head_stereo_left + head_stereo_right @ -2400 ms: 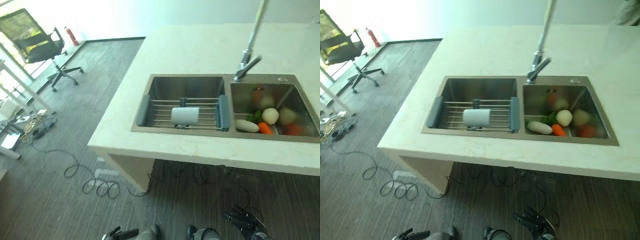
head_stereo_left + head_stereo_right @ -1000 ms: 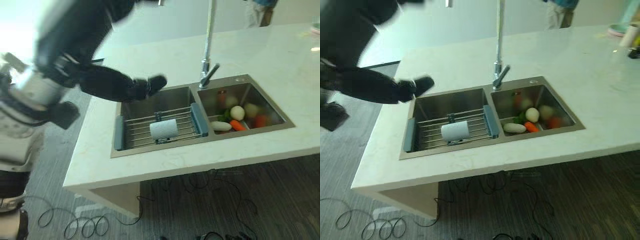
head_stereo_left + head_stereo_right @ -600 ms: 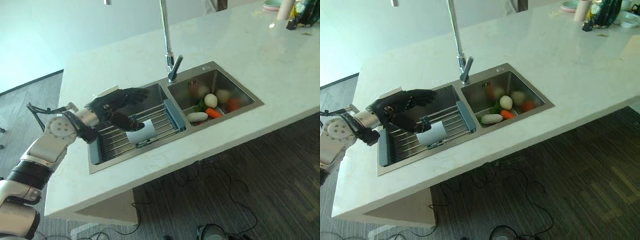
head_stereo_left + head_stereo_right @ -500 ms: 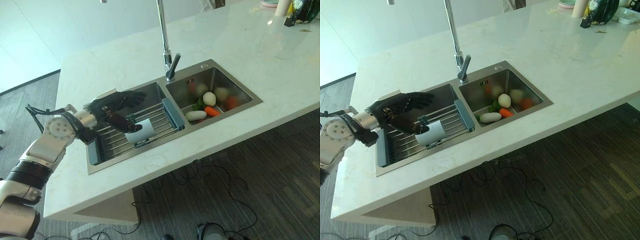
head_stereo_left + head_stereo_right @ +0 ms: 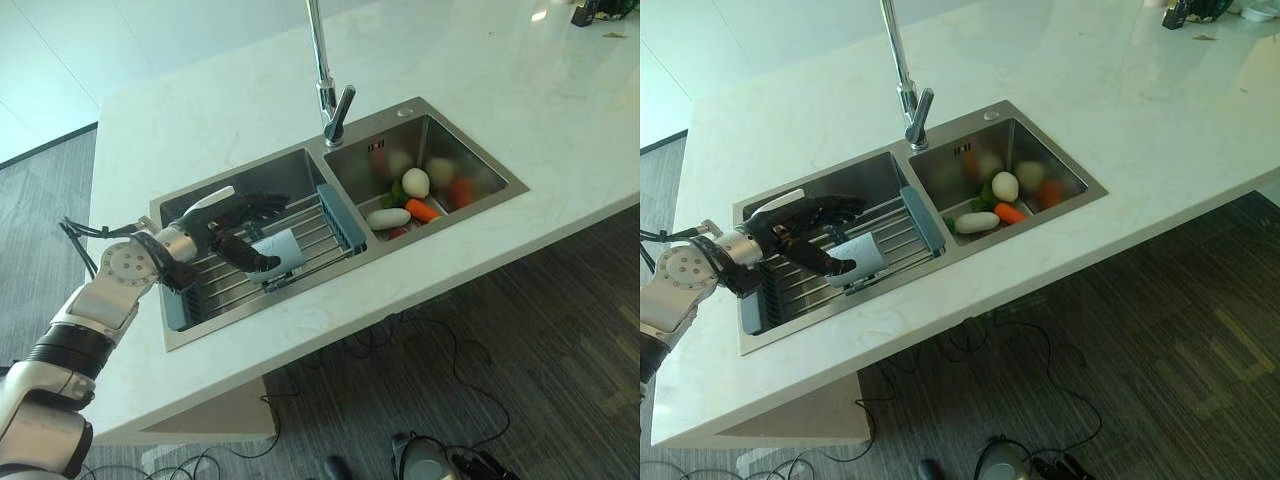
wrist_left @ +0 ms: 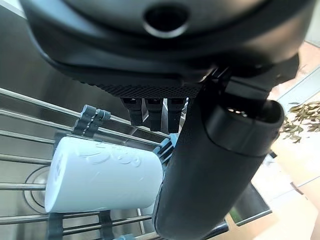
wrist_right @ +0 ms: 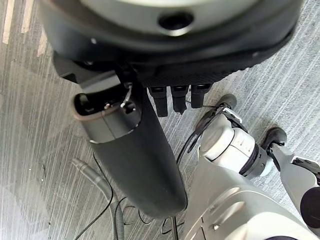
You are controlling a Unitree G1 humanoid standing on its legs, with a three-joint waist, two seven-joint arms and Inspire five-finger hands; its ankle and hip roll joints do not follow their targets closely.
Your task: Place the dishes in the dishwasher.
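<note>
Left robot hand: we see thumb and fingers open around the paper roll, not clamped.
Paper roll: on its side on the sink rack; wrist view shows its embossed side.
Right robot hand: open, over floor.

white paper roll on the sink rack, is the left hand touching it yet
Cannot tell. In the left wrist view the thumb of the left hand overlaps the end of the white paper roll lying on the rack, with no plain contact or gap.

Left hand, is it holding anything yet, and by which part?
Nothing held yet: the left hand is open around the white paper roll lying on the sink's wire rack, thumb beside it.
</note>
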